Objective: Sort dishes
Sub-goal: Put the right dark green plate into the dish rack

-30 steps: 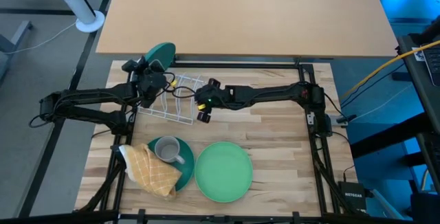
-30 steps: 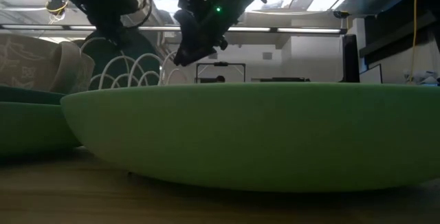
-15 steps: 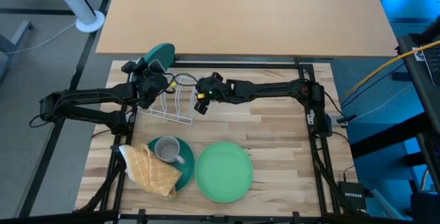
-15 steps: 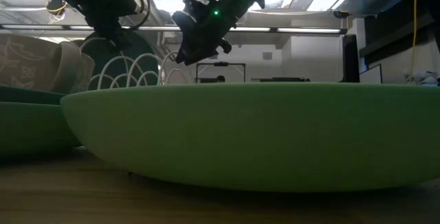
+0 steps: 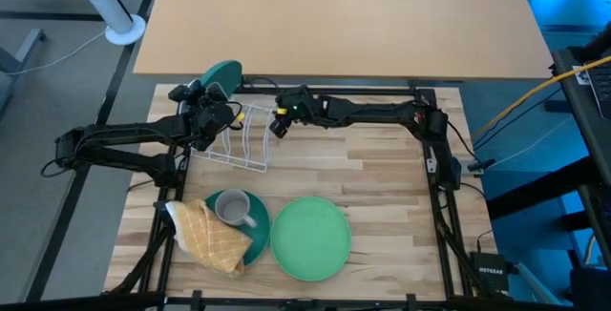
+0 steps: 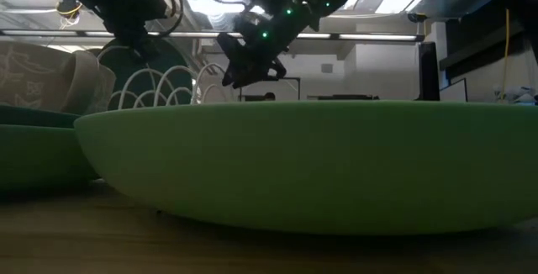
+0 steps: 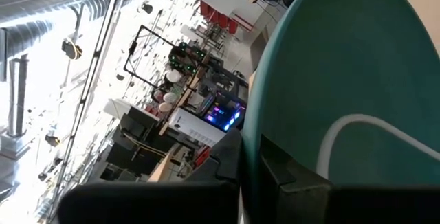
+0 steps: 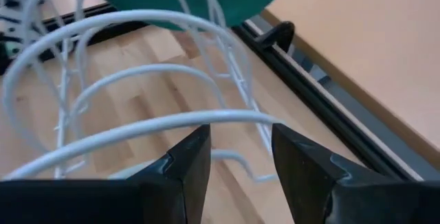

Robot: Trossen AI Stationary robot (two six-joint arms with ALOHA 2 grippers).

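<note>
A dark teal plate stands on edge at the far left end of the white wire rack; my left gripper is shut on it. Its lower edge is hidden. My right gripper is open at the rack's right end, with the nearest wire loop crossing just ahead of its fingertips. Near the front edge lies a light green plate. Left of it, a grey mug stands on another teal plate, which a yellow checked cloth partly covers. My left gripper pinches the teal plate's rim between its two fingers, one on each face. The fingers reach in level from the table's left. The plate stands upright behind the rack's wire loops. My right gripper: I cannot tell whether its fingertips touch the wire loop.
A black frame rail runs along the table's far edge behind the rack, with a tan board beyond it. The wooden tabletop shows bare to the right of the rack and of the light green plate.
My right gripper has moved toward the table's far edge along the right end of the rack and has rolled a little, its fingers staying open. The left gripper and the teal plate have kept still.
</note>
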